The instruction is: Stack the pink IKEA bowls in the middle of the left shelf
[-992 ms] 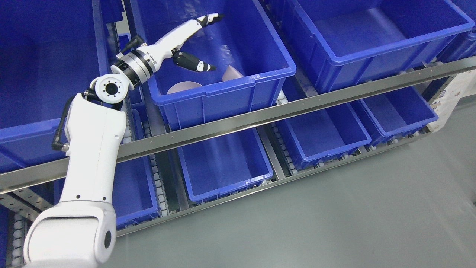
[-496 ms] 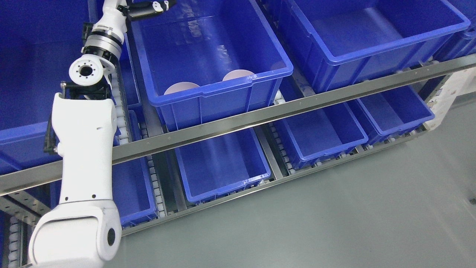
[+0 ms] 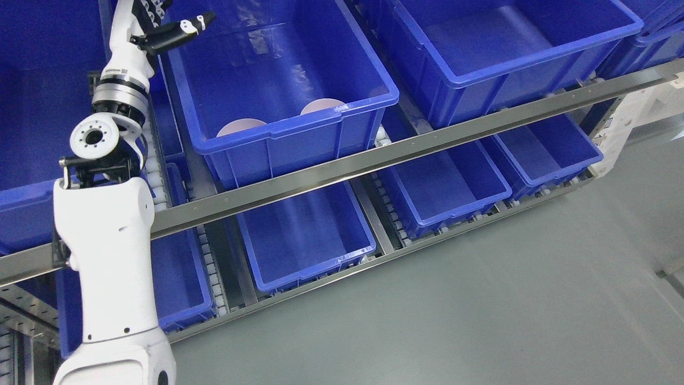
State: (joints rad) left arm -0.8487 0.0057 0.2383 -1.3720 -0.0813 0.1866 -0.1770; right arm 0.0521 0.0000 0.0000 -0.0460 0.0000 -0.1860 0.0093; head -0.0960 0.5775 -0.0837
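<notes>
Raised at the top left of the head view, the left hand (image 3: 155, 27) is hovering over the far left corner of the middle blue bin (image 3: 368, 104), fingers spread loosely and holding nothing; its upper fingers are running out of frame. The white left arm (image 3: 107, 251) is rising from the lower left edge. Two pink bowls are lying inside that bin against its near wall, apart from each other: the left pink bowl (image 3: 240, 127) and the right pink bowl (image 3: 319, 107), only their rims peeking above the wall. A steel shelf rail (image 3: 427, 144) is crossing below the bin, with lower bins (image 3: 304, 240) sitting underneath.
</notes>
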